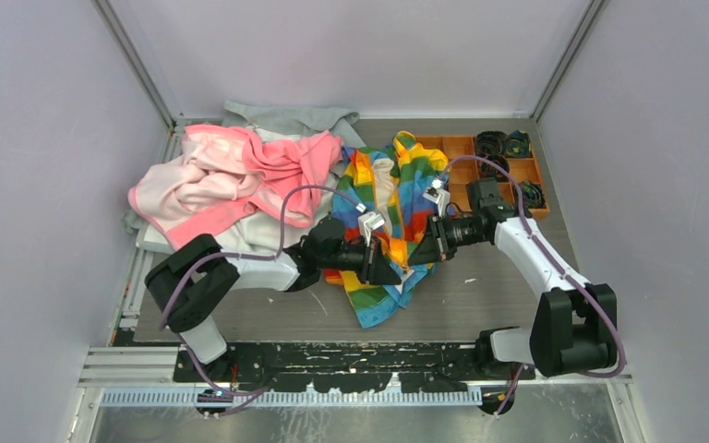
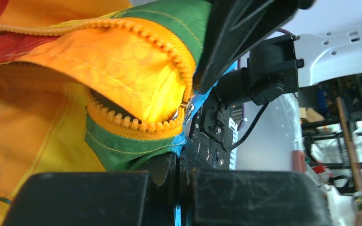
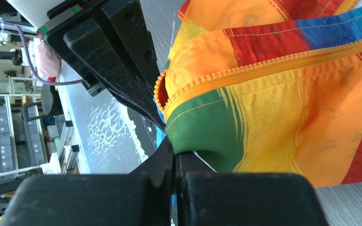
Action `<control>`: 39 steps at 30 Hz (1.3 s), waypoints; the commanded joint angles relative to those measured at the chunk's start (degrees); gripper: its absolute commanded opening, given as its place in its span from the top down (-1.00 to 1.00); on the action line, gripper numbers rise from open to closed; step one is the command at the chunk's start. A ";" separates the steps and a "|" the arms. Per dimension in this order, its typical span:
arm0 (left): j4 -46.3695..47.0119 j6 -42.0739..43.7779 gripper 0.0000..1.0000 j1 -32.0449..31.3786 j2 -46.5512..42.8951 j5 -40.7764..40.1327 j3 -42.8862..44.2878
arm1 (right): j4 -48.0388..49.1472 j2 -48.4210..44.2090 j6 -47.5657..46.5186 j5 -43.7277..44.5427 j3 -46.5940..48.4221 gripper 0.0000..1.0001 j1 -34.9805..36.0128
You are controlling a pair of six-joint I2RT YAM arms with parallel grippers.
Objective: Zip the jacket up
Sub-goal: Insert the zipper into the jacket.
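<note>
The rainbow-striped jacket [image 1: 404, 198] lies in the middle of the table, front open, cream lining showing. My left gripper [image 1: 393, 271] and right gripper [image 1: 416, 255] meet tip to tip at its lower hem. In the left wrist view, my left gripper [image 2: 184, 157] is shut on the green and blue hem just below the curled orange zipper [image 2: 136, 125]. In the right wrist view, my right gripper [image 3: 173, 150] is shut on the green hem beside the orange zipper [image 3: 264, 66]. The zipper teeth are apart at the bottom end.
A pink garment [image 1: 240, 175] is piled at the back left over a white one [image 1: 258, 231], with a grey garment [image 1: 286, 118] behind. An orange compartment tray [image 1: 462, 145] with dark items stands at the back right. Enclosure walls stand at the left, back and right.
</note>
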 commanded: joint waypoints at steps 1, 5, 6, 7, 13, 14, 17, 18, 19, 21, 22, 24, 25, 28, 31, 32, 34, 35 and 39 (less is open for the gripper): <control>-3.83 -6.98 1.00 0.85 3.74 4.83 1.14 | 3.24 2.52 -0.89 2.91 2.42 0.97 -0.07; -3.53 -10.54 1.00 1.20 6.79 6.63 2.66 | 1.46 6.40 -1.63 6.90 3.63 0.92 -0.06; -3.43 -11.46 1.00 1.26 7.75 7.39 3.22 | 1.00 7.17 -1.90 7.88 4.01 0.92 -0.07; -3.52 -12.41 1.00 1.29 8.79 8.19 3.86 | 0.61 8.03 -2.05 8.45 4.27 0.92 -0.04; -5.38 -14.80 1.00 1.18 14.16 12.02 7.36 | 1.13 10.87 0.63 5.04 4.20 0.98 -0.06; -5.48 -14.87 1.00 1.12 14.39 12.39 7.51 | -0.14 10.63 -1.41 4.63 4.61 0.98 0.32; -6.71 -13.59 1.00 1.16 13.54 12.29 7.23 | -0.24 6.03 -3.09 3.87 3.44 0.98 2.40; -8.53 -12.47 1.00 1.16 13.43 12.28 7.69 | 2.10 4.40 -1.41 3.20 2.40 0.98 2.47; -10.17 -11.52 1.00 1.12 13.45 12.50 8.56 | 4.10 3.34 -0.15 2.95 1.72 0.98 2.50; -12.92 -10.30 1.00 1.07 13.81 12.44 9.69 | 6.40 2.77 1.53 3.14 1.64 0.98 2.61; -13.43 -10.02 1.00 1.07 14.13 12.56 10.06 | 7.08 2.96 2.22 4.38 1.88 0.98 2.66; -11.93 -10.66 1.00 0.84 14.32 13.29 10.12 | 10.06 3.21 5.75 11.03 1.58 0.98 2.70; -10.89 -10.99 1.00 0.59 14.07 13.58 10.04 | 11.46 3.28 7.42 14.99 1.13 0.98 2.64; -8.51 -11.67 1.00 0.12 12.84 14.07 9.13 | 11.85 4.08 8.89 19.10 0.74 0.98 2.22; -7.00 -12.43 1.00 0.11 12.66 14.42 8.15 | 11.30 4.03 8.26 18.85 0.70 0.98 2.20; -6.08 -13.00 1.00 0.14 12.98 14.64 7.81 | 10.76 4.01 7.54 18.85 0.92 0.98 2.21; -3.32 -15.07 1.00 0.11 14.29 15.38 7.26 | 8.87 4.52 4.57 17.34 1.59 0.98 2.19; -1.90 -16.27 1.00 0.19 15.05 15.73 7.12 | 7.10 5.20 2.56 15.99 2.06 0.98 2.18; 2.05 -20.78 1.00 0.26 17.25 16.61 7.09 | -1.49 8.24 -6.80 14.52 5.27 0.89 2.71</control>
